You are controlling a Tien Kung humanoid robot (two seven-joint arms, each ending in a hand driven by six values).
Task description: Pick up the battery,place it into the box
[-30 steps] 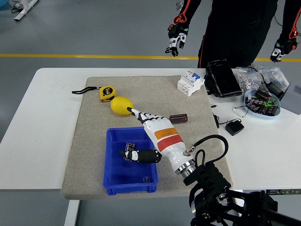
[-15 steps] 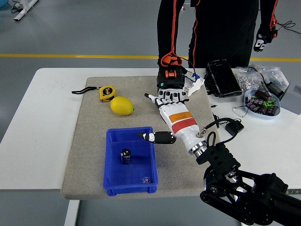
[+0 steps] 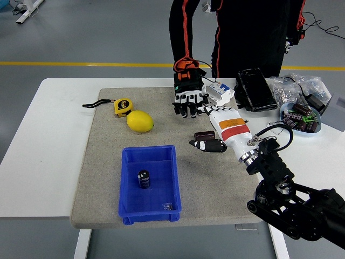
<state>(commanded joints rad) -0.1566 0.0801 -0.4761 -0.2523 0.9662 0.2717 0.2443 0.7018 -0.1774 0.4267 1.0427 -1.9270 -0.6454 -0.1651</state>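
A small dark battery (image 3: pixel 144 178) stands upright inside the blue box (image 3: pixel 150 150) at the front of the grey mat (image 3: pixel 102 162). My right hand (image 3: pixel 207 127), white with black fingertips, hovers over the mat to the right of the box and further back, open and holding nothing. A second dark cylinder (image 3: pixel 204 135) lies on the mat just under its thumb (image 3: pixel 207 145). A person's black-and-white gloved hand (image 3: pixel 188 97) reaches down over the mat's far edge, close to my fingertips. My left arm is out of view.
A lemon (image 3: pixel 140 121) and a yellow tape measure (image 3: pixel 123 107) lie on the mat behind the box. At the back right are a white circuit breaker (image 3: pixel 220 93), a black case (image 3: pixel 254 89), plastic bags (image 3: pixel 302 86) and a bowl (image 3: pixel 314 129) of dark parts.
My right hand let the battery go in the box, then drew back and to the right, away from it. The person stepped to the table and lowered a gloved hand over the mat.
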